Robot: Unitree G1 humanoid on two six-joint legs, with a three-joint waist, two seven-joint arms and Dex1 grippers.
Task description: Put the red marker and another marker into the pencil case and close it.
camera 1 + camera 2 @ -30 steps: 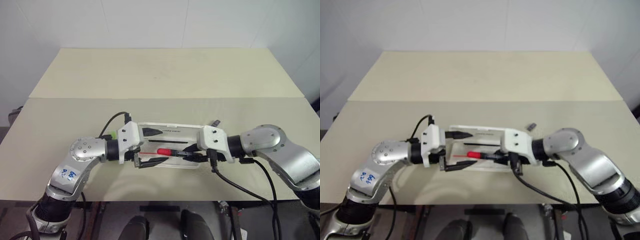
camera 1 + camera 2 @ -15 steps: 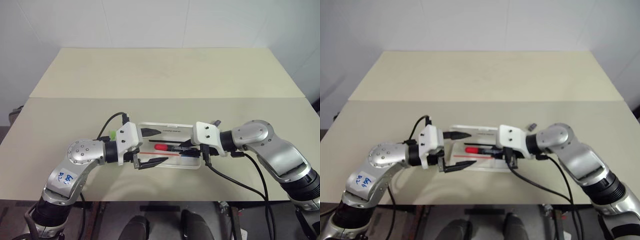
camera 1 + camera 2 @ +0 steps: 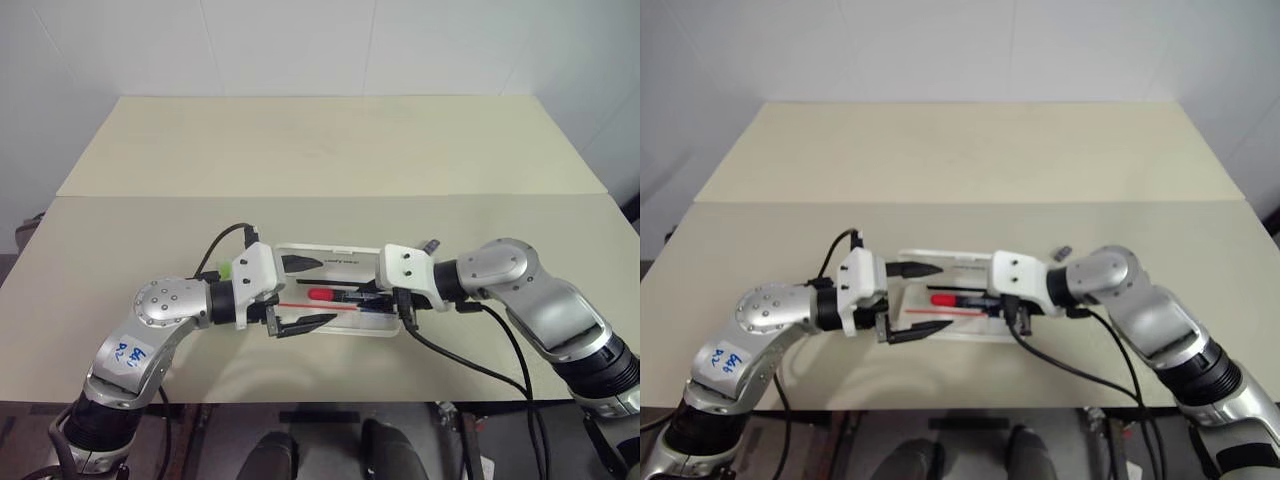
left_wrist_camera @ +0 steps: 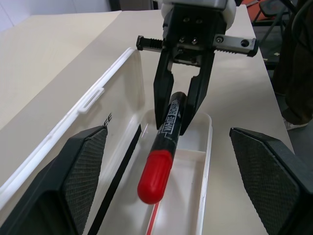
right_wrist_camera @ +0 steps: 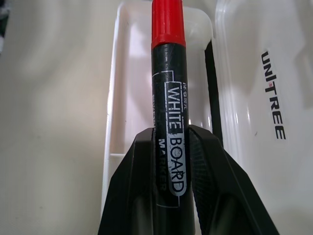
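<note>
Over the open pencil case, right gripper clamps the red marker — left gripper wide, green highlighter mostly hidden.

Glossy white plastic pencil case; matt pale table.

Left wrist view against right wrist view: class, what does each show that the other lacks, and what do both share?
Left wrist view alone: the left gripper, open, its fingers either side of the pencil case, and the right gripper seen from the front. Right wrist view alone: the lid's full UNITREE lettering. Both: the red marker clamped over the open case.
</note>
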